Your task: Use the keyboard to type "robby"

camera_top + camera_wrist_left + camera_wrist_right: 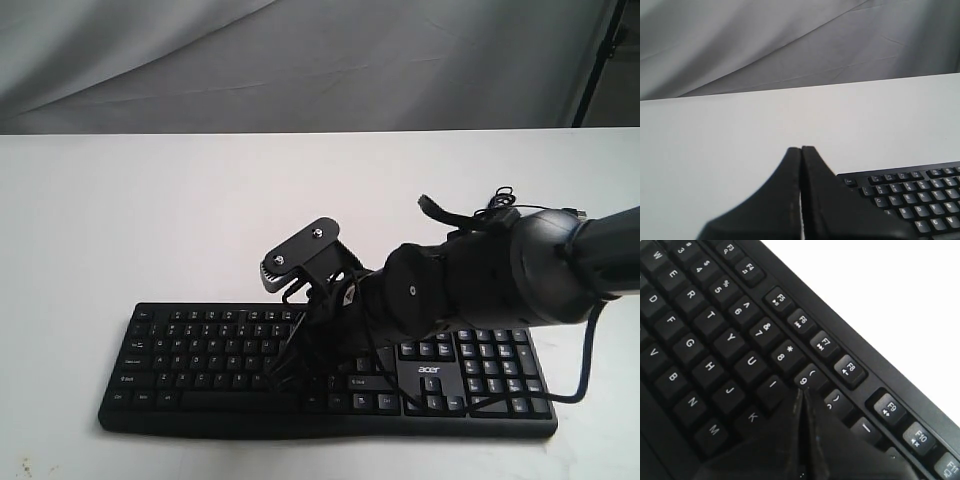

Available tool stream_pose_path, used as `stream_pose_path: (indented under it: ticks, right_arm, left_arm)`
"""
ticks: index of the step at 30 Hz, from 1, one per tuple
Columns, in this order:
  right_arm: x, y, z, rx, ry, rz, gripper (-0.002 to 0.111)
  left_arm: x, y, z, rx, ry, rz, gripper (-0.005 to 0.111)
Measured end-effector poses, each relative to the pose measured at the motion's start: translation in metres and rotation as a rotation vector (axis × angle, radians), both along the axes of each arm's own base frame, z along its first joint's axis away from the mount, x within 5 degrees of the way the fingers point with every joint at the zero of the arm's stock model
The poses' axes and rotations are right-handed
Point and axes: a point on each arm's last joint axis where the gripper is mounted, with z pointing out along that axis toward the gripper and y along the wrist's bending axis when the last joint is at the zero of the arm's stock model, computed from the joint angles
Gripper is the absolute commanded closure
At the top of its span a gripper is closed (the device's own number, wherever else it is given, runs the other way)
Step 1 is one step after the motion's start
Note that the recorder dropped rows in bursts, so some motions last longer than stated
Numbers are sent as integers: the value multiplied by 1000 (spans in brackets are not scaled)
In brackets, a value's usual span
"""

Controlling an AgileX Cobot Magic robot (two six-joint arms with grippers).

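Keyboard (200,365) here is a wide black full-size one with white lettering, a number pad on its right end and a little white acer logo (428,370). It lies flat along the near edge of the white table (150,220), roughly centred. The right gripper (802,391) comes in from the right over the middle of it. Its jaws are pressed together and the tip is right at the 9 key, next to I. Honestly can't tell if it's touching. The left gripper (801,149) is pinched closed too, over bare table, with the Esc corner showing just beside it.
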Motion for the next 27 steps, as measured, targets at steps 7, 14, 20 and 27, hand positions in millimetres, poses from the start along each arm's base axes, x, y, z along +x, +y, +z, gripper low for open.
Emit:
stream_pose_path:
  ticks: [7,14,20,27]
  right_arm:
    - [0,0,-3,-5,5,0,108]
    - [1,0,-5,-9,4,-1,108]
    - [-4,-1,14,15,5,14,108]
    - [-15,21,39,55,7,97,108]
  left_arm:
    - [0,0,0,0,0,0,107]
    - [0,0,0,0,0,0,107]
    - [0,0,0,0,0,0,107]
    - [0,0,0,0,0,0,107]
